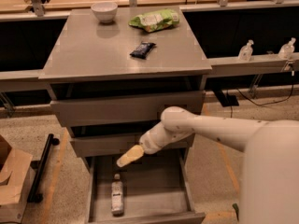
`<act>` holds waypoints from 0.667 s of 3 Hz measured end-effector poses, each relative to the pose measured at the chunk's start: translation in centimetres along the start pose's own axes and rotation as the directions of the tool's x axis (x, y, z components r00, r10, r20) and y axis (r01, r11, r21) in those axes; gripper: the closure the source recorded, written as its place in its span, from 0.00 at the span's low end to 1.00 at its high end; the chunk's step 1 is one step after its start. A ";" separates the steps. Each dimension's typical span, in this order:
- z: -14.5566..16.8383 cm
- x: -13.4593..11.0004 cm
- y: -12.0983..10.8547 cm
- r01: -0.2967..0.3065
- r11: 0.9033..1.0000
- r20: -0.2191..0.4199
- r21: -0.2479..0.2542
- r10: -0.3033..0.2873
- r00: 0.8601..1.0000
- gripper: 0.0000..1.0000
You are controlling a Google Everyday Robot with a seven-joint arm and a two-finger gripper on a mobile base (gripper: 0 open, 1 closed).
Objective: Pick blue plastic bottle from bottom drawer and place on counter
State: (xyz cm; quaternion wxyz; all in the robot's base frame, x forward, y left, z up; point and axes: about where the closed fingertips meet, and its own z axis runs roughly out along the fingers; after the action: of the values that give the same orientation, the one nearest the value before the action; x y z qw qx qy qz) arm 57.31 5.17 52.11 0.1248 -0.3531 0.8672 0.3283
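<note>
The blue plastic bottle (117,196) lies on its side on the grey floor of the open bottom drawer (159,195), near the left wall, white cap pointing away. My gripper (128,156) hangs above the drawer's back left part, just in front of the middle drawer front, up and a little right of the bottle, not touching it. The counter (93,50) is the grey top of the cabinet.
On the counter stand a white bowl (104,10), a green chip bag (155,20) and a dark snack packet (142,49). Two small clear pump bottles (245,50) sit on the ledge at right. A cardboard box (11,181) stands on the floor at left.
</note>
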 end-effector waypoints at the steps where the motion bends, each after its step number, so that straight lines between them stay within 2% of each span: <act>1: 6.3 0.9 -0.3 -0.075 0.997 -0.093 -0.005 0.074 0.993 0.00; 2: 5.6 0.8 -0.2 -0.064 0.998 -0.092 0.007 0.064 0.994 0.00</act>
State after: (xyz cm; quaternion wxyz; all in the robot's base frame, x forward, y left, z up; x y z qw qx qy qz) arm 56.85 8.33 47.41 0.0747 -0.3397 0.8835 0.3139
